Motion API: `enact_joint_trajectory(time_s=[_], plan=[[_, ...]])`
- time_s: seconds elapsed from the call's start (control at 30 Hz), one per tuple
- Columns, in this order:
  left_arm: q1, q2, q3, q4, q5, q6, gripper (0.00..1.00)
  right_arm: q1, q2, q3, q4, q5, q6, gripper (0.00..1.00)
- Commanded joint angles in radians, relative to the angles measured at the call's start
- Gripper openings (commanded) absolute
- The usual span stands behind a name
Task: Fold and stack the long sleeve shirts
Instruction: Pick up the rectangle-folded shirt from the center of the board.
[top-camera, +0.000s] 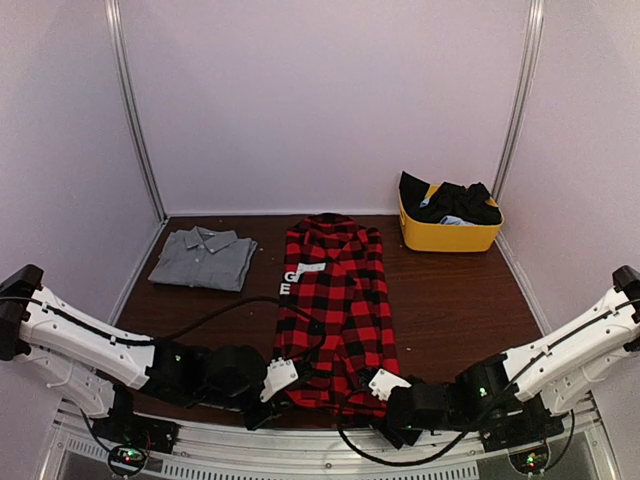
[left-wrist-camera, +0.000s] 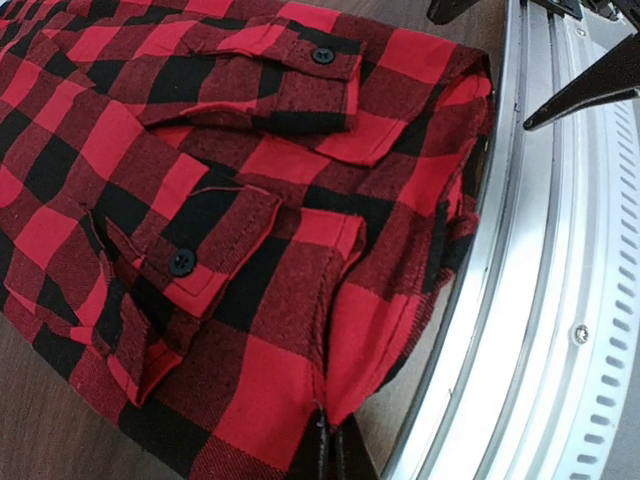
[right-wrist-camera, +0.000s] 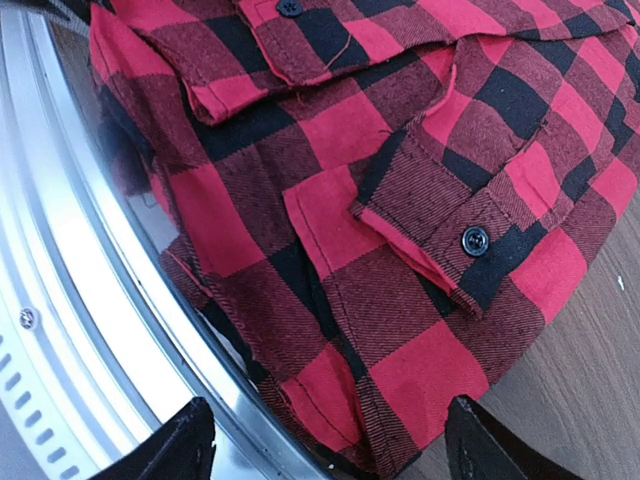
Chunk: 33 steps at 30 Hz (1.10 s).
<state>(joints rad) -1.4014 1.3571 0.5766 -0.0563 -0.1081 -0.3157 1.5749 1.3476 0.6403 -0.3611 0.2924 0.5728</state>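
The red-and-black check flannel shirt lies lengthwise down the middle of the table, sleeves folded in, white lettering on the left side below the collar. Its near hem reaches the table's front rail. My left gripper is shut on the hem's left corner; the left wrist view shows the fingers pinching the cloth. My right gripper is open at the hem's right corner, its fingertips spread either side of the cloth edge. The grey collared shirt lies folded at the far left.
A yellow bin with dark clothes stands at the far right. The metal front rail runs right beside the shirt's hem and also shows in the right wrist view. Pale walls enclose the table.
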Motion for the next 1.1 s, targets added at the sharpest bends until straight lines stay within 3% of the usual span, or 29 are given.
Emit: enact_joint_trajectory(time_s=[0.0, 0.43, 0.83, 0.93, 1.07], plan=[[0.003, -0.019, -0.003, -0.021, 0.02, -0.026, 0.0, 0.005, 0.05, 0.029, -0.033, 0.01, -0.058, 0.77], [0.003, 0.054, 0.006, 0.006, 0.069, -0.022, 0.0, -0.015, 0.162, 0.038, -0.027, -0.019, -0.087, 0.57], [0.001, 0.059, -0.004, 0.015, 0.108, -0.044, 0.0, -0.015, 0.113, 0.027, -0.024, -0.054, -0.079, 0.06], [-0.017, 0.075, 0.005, 0.005, 0.108, -0.056, 0.0, 0.002, 0.087, 0.013, -0.01, -0.083, -0.061, 0.0], [-0.051, 0.073, 0.012, -0.004, 0.158, -0.098, 0.0, 0.047, 0.04, 0.001, 0.003, -0.126, -0.023, 0.0]])
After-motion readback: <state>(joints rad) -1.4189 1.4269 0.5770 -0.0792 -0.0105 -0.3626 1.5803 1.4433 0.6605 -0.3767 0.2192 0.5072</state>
